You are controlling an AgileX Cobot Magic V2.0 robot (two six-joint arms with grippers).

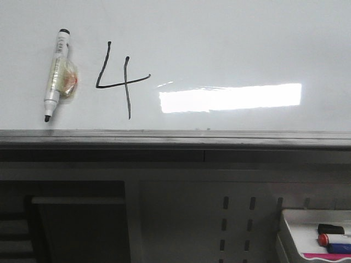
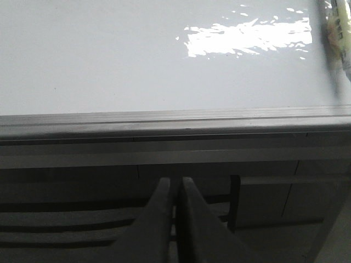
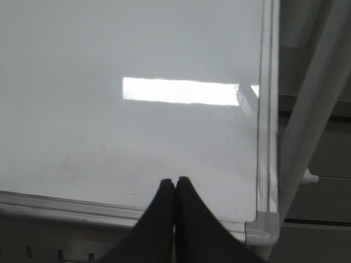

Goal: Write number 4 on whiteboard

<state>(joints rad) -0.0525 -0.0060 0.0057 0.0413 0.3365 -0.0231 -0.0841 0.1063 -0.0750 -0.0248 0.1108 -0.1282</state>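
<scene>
One thin black hand-drawn open-topped number 4 [image 1: 122, 81] stood on the large glossy white whiteboard [image 1: 236, 38], and we took it as our landmark. Just left of the number 4, apart from its strokes, a white-barrelled marker pen with a black cap and black tip [image 1: 56, 74] lay against the board, tilted, tip end nearer the rail. Something clear and yellowish with an orange patch clung to its barrel; we could not tell what. Right of the number 4 we logged a bright rectangular glare patch [image 1: 230, 97], starting close to the end of the crossbar. Below the number 4 ran the grey metal bottom rail [image 1: 175, 139]. Far below and to the right of the number 4 sat a small white tray [image 1: 290, 224] holding coloured markers [image 1: 333, 239].

We noted the left gripper [image 2: 175, 189], grey fingers pressed almost together, nothing between them, below the rail in its wrist view. The right gripper [image 3: 175, 183], dark fingers meeting at the tips, gripped nothing, over the board's lower edge near a white plastic corner piece [image 3: 262, 226].
</scene>
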